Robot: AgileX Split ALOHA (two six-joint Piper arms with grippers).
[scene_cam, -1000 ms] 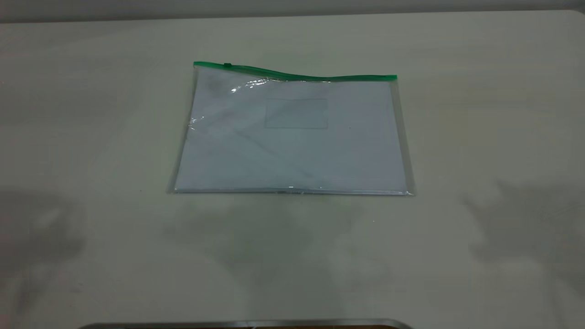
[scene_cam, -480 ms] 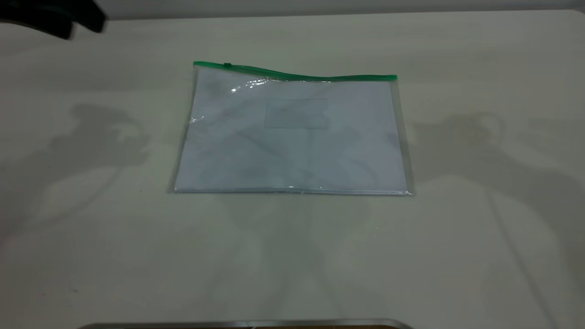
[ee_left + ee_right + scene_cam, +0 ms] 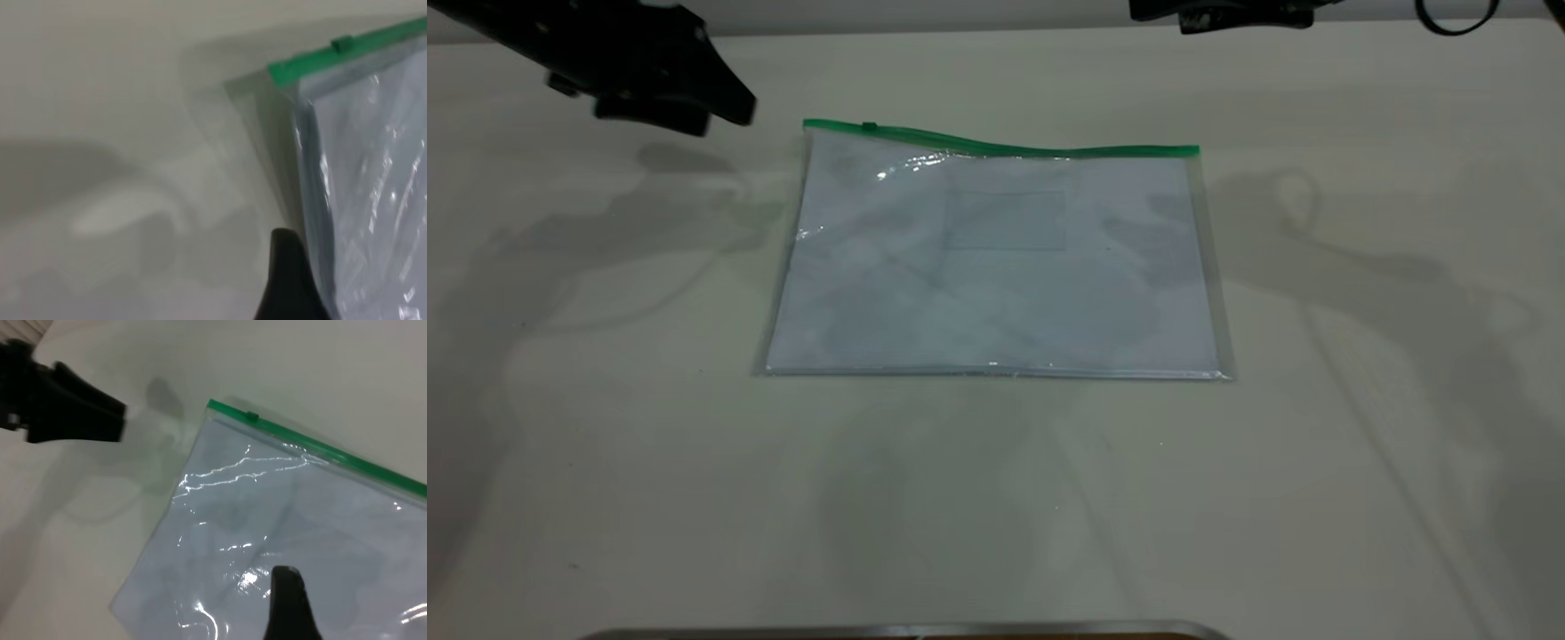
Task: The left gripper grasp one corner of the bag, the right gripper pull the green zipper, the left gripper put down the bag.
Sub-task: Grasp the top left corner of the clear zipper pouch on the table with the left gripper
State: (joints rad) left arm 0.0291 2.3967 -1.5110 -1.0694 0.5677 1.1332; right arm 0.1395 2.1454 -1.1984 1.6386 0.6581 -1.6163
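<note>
bag (image 3: 996,258) unmoved — left end effector (image 3: 694,107) nearer

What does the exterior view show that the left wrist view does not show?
Only the exterior view shows the whole bag flat on the table, the left claw beside its far left corner, and the right arm at the far edge. Only the left wrist view shows that corner close up. Both show the green zipper with its slider.

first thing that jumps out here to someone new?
The bag, a clear pouch of white paper, lies flat mid-table, its green zipper along the far edge with the slider near the left corner. The left gripper hangs just off that corner, not touching; the right gripper barely shows at the far edge.
</note>
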